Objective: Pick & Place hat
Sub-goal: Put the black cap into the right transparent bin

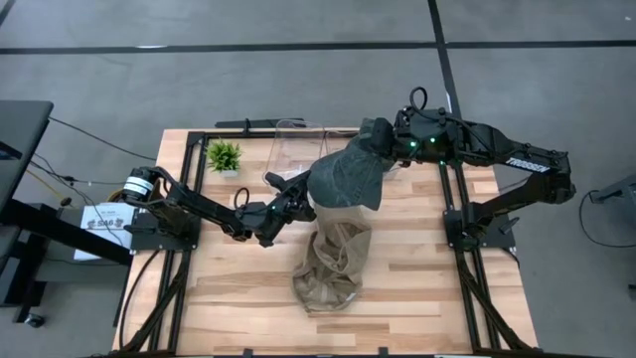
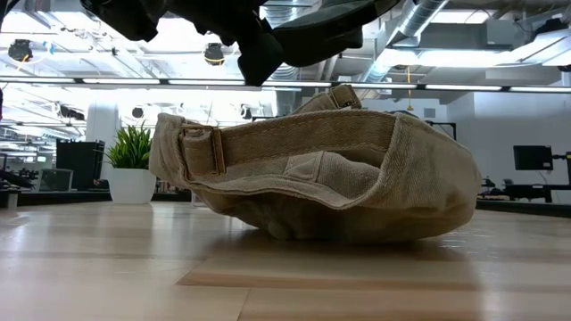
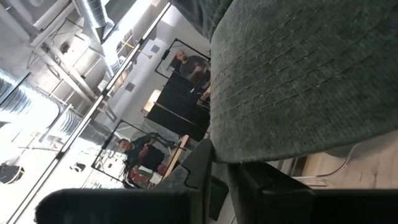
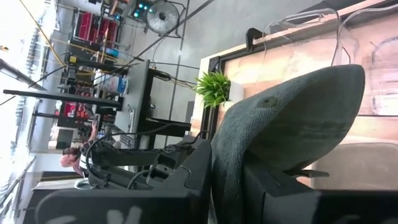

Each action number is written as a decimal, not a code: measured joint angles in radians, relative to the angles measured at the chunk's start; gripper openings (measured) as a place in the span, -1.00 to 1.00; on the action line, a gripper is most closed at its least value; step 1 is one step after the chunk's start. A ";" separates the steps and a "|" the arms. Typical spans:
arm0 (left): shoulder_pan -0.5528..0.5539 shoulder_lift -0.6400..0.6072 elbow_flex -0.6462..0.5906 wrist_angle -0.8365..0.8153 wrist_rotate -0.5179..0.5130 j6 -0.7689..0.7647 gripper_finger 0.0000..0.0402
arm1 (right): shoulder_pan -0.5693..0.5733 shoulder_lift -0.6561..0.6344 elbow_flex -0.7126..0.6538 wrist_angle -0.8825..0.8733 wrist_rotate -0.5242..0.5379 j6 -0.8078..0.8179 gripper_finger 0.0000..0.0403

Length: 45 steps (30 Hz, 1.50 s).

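Nearest the high camera, the dark grey-green cap [image 1: 348, 177] hung at the centre of the frame, held up off the table between both arms. At its left edge, our left gripper [image 1: 295, 192] pinched the rim, fingers closed on the fabric; the left wrist view showed the stitched brim lying across them. At the cap's upper right, our right gripper [image 1: 386, 142] clamped the other edge, cloth passing between its fingers [image 4: 186, 180] in the right wrist view. Below the cap, a tan hat [image 1: 333, 261] lay on the wooden table [image 1: 427, 278], with the small potted plant [image 1: 223, 155] at upper left and a clear container [image 1: 298, 144] at upper centre.

We judged the main risk to be a slip: both grips looked thin, on fabric edges only, and if one side let go first the cap would swing and land crooked or off the tan hat. A pull apart could also stretch the soft crown.

The cap's long axis ran from lower left to upper right of the high frame; which end was the brim we could not tell.
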 joint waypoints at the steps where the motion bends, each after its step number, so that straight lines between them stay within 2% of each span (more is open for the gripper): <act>1: 0.000 0.000 0.000 0.000 0.000 -0.001 -0.79 | 0.000 0.000 0.000 0.000 0.000 0.000 -0.79; 9: 0.000 0.000 0.000 0.000 -0.002 -0.001 -0.79 | -0.004 0.000 0.000 -0.004 0.000 -0.002 -0.79; 16: 0.007 0.000 0.000 0.007 -0.057 0.007 -0.79 | -0.019 0.000 0.000 -0.057 0.001 0.000 -0.79; 23: 0.010 0.000 0.000 0.010 -0.040 0.041 -0.79 | -0.058 0.000 0.000 -0.092 0.001 -0.001 -0.79; 45: 0.046 0.000 0.000 0.011 -0.019 0.032 -0.78 | -0.041 0.000 0.000 -0.089 0.001 -0.001 -0.79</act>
